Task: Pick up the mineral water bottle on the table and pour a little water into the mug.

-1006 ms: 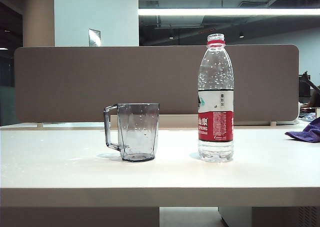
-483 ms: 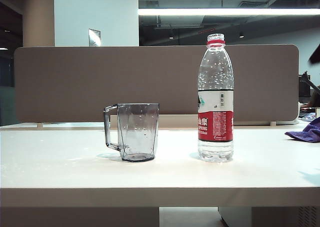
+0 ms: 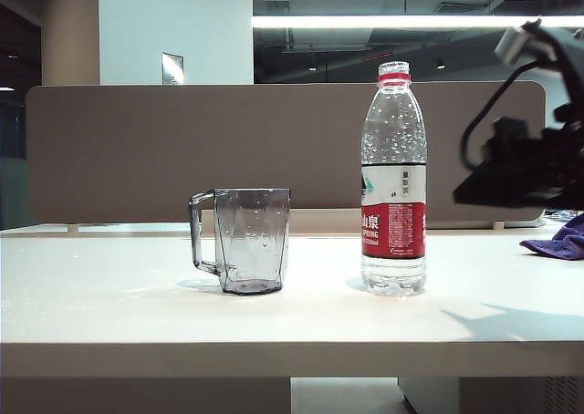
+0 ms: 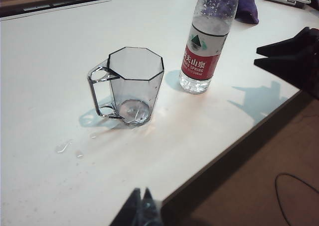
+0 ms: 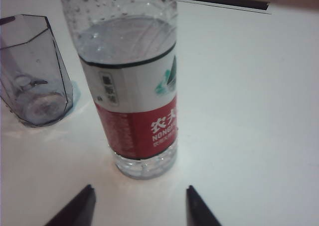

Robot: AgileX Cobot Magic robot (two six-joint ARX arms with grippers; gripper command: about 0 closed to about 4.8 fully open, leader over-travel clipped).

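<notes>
The mineral water bottle (image 3: 394, 179) is standing upright on the white bench (image 3: 137, 314), its cap off and water droplets clinging inside its upper half. The mug (image 3: 242, 240) is sitting upright to the left of it in the exterior view, well apart from it, its squared handle pointing away from the bottle. The right tool (image 5: 139, 202) is hovering above the bench at the right edge of the exterior view, near the bottle but not touching it; in the right wrist view its two dark fingertips (image 5: 79, 206) are standing apart with a clear gap, the bottle's base lying just beyond that gap, so the tool is gaping and gripping nothing. The left tool (image 4: 141, 210) is showing only as a dark tip at the near bench edge in the left wrist view, and it is closed on nothing. A few small drops of water (image 4: 63, 147) are lying on the bench near the mug's handle side. A purple cloth (image 3: 558, 239) is resting at the far right of the bench.
</notes>
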